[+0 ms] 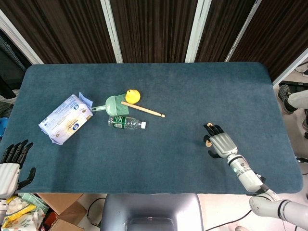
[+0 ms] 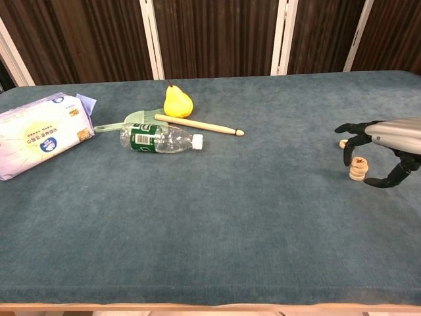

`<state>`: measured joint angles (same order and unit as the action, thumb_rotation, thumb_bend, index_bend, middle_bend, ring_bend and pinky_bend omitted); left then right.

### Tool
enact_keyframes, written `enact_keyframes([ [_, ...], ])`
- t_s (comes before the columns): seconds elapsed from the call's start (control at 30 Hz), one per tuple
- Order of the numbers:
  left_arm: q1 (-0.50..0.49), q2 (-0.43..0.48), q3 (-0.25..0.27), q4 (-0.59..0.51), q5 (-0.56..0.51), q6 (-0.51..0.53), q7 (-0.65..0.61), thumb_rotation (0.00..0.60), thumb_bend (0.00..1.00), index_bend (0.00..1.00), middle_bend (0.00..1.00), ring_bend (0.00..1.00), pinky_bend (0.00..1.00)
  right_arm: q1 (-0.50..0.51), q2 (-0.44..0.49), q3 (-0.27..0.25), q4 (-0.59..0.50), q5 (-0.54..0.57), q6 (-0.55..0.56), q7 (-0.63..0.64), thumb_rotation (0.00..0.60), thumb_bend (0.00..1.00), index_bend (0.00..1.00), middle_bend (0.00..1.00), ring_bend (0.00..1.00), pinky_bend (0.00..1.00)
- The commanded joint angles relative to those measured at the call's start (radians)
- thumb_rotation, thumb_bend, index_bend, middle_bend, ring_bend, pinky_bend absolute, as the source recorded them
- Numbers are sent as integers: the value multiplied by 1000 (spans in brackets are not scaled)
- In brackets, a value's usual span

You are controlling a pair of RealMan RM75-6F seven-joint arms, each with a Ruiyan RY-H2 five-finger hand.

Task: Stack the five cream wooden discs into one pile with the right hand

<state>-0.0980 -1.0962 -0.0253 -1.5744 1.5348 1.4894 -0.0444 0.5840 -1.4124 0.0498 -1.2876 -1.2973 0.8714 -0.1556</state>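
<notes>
Right hand [image 2: 376,153] arched over disc pile [image 2: 358,170]; table edge [image 2: 210,305] well apart.

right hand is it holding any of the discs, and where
Nothing: the right hand arches over the cream wooden disc pile, fingers apart.

In the head view the right hand [image 1: 222,143] covers most of the stack of discs [image 1: 207,142], and from the chest view the stack [image 2: 358,169] looks about three discs high. A lone disc [image 2: 343,143] is partly hidden behind the fingers. The left hand [image 1: 10,166] is cut off by the frame's left edge.
</notes>
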Motion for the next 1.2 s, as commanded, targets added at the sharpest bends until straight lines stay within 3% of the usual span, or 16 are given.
enact_keyframes([
  [0.03,-1,0,-1,-1,-1,-1,1,600,482,0,0,0,0,-2,2,-1,1,0,1,1,600,454,498,57,0,0],
  [0.4,-2,0,0,-2,-2,-5,2,600,483,0,0,0,0,-8,3,7,4,1,17,2,600,455,453,57,0,0],
  [0.87,-5,0,-2,-2,-10,-14,7,600,482,0,0,0,0,28,44,112,0,77,-10,118,600,454,424,56,0,0],
  [1.03,-8,-3,-1,-4,-10,-19,14,600,482,0,0,0,0,74,-2,159,80,174,-56,66,600,454,457,56,0,0],
  [1.2,-8,-3,-2,-4,-15,-22,19,600,481,0,0,0,0,123,-91,172,222,248,-71,-50,600,454,465,57,0,0],
])
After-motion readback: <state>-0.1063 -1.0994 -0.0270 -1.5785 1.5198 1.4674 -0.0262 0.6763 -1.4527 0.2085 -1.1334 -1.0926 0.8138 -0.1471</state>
